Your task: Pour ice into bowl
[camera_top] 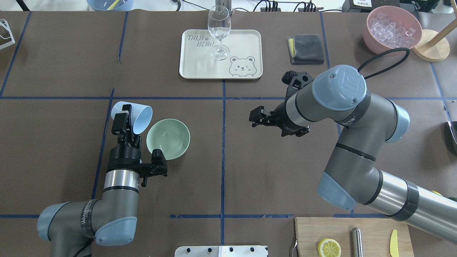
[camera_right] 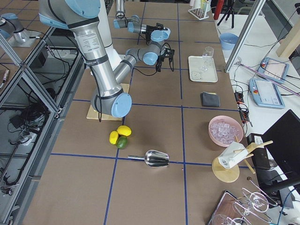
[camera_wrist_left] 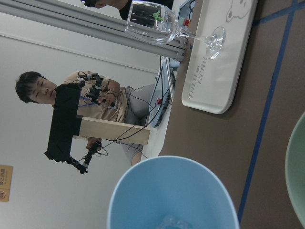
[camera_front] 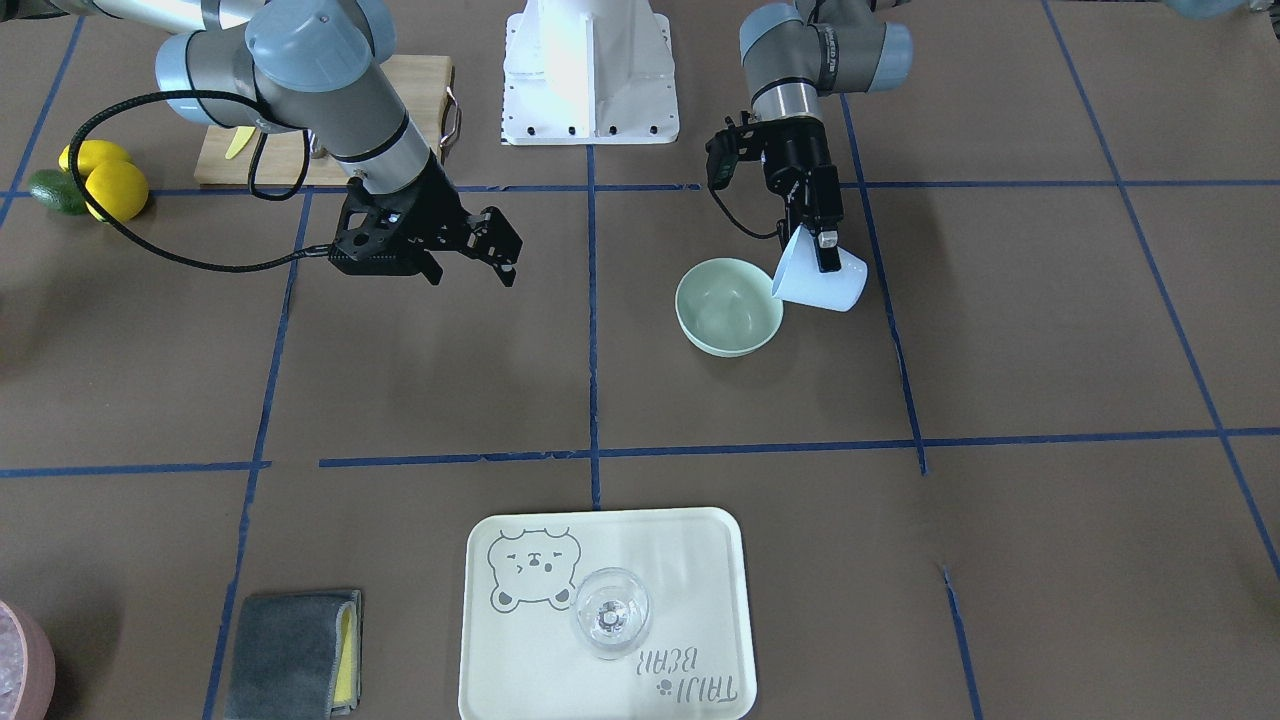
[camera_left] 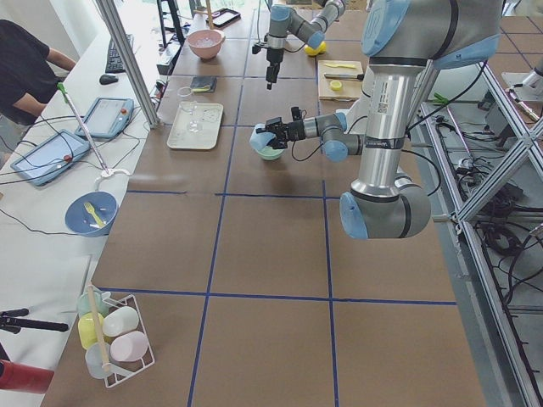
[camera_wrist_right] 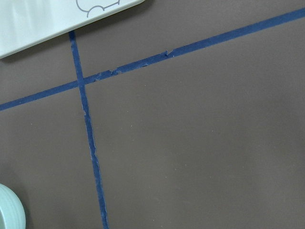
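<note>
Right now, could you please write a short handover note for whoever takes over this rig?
Left gripper: shut on the light blue cup, which is tilted with its mouth toward the bowl, beside its rim.
Right gripper: open, empty, hovering over bare table, apart from the bowl.
Ice: at least one cube visible in the cup; the bowl looks empty.
Done: cup lifted and tipped at the bowl.
Left: tip further until the ice falls in.

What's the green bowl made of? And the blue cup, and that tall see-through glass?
The bowl looks like matte plastic or melamine: pale mint, smooth, no shine. The cup looks like light-blue plastic too, dull and thin-walled. The wine glass seems real glass: clear, with bright glints.
</note>
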Controlling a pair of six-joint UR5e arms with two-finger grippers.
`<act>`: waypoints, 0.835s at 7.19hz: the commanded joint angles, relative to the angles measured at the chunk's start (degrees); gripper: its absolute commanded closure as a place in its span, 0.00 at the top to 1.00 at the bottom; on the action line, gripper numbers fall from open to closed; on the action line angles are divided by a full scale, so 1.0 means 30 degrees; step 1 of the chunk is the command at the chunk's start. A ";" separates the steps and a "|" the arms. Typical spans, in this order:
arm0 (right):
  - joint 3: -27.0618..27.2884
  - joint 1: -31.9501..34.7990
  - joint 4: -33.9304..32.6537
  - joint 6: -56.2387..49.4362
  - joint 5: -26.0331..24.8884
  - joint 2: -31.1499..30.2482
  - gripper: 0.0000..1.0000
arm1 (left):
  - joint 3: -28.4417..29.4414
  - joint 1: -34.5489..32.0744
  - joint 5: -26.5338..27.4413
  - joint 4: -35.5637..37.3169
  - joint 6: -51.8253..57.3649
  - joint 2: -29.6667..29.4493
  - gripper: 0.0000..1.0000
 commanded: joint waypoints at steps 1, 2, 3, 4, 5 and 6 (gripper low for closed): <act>-0.0001 -0.0011 0.0000 0.0000 -0.0001 0.0036 1.00 | 0.0009 -0.0018 0.0774 0.0000 0.3290 0.0004 0.00; -0.0001 0.0018 0.0000 0.0000 0.0028 0.0036 1.00 | 0.0009 -0.0018 0.0809 0.0000 0.4007 0.0004 0.00; 0.0028 -0.0011 0.0000 0.0029 0.0028 0.0036 1.00 | -0.0049 -0.0018 0.0838 0.0000 0.5667 0.0004 0.00; -0.0001 0.0018 0.0000 0.0030 0.0028 0.0007 1.00 | 0.0008 -0.0018 0.1303 0.0029 0.6960 -0.0025 0.00; 0.0028 0.0018 0.0000 0.0030 0.0028 0.0007 1.00 | 0.0038 -0.0018 0.1365 0.0000 0.7582 0.0004 0.00; 0.0028 0.0018 0.0029 0.0030 0.0028 0.0007 1.00 | 0.0038 -0.0047 0.1685 0.0000 0.7936 0.0004 0.00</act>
